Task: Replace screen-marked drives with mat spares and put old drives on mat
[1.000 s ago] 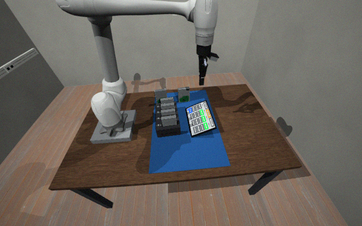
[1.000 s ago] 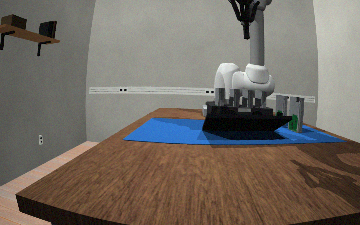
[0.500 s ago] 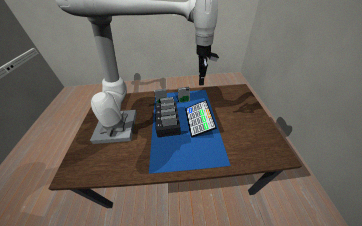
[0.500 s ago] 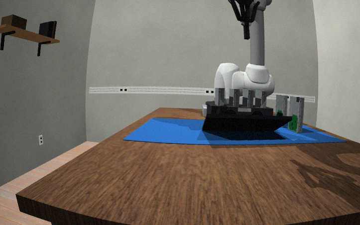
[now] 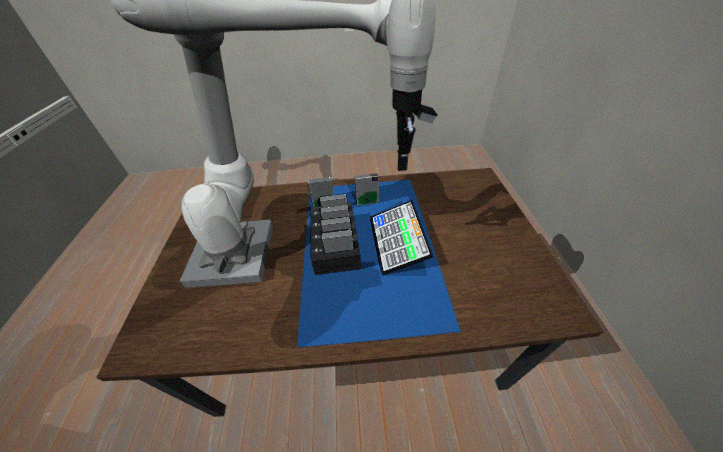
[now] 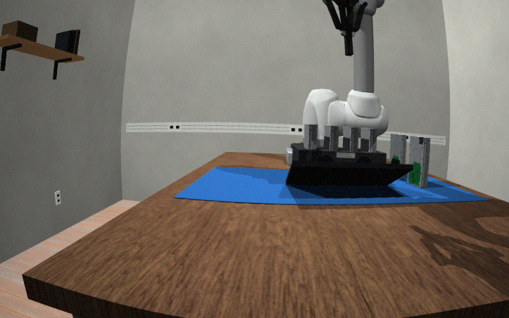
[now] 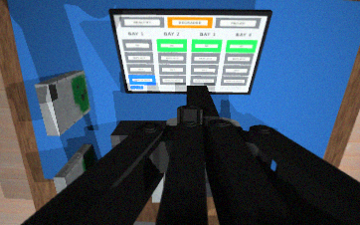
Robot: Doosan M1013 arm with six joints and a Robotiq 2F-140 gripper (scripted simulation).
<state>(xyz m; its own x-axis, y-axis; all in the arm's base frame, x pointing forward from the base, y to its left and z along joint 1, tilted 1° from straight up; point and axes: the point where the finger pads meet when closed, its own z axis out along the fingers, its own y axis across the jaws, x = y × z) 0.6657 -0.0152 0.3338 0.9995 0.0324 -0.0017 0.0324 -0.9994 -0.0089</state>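
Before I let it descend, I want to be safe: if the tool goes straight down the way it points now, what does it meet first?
Probably the lower edge of the black-framed status screen; the shut tool hangs high above it. Depth is unclear, so it could be the black drive dock alongside.

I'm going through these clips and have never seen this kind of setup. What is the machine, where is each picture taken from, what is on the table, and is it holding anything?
The white machine is a single robot arm bolted to a wooden table. One picture looks down from above, one looks across the table from its edge, and one comes from a camera on the arm's wrist, looking past its own black fingers. The gripper hangs high above the table's far edge, shut and holding nothing. On the blue mat stand a black dock with four drives upright in it, a tilted status screen, and two spare drives standing on end behind the dock.
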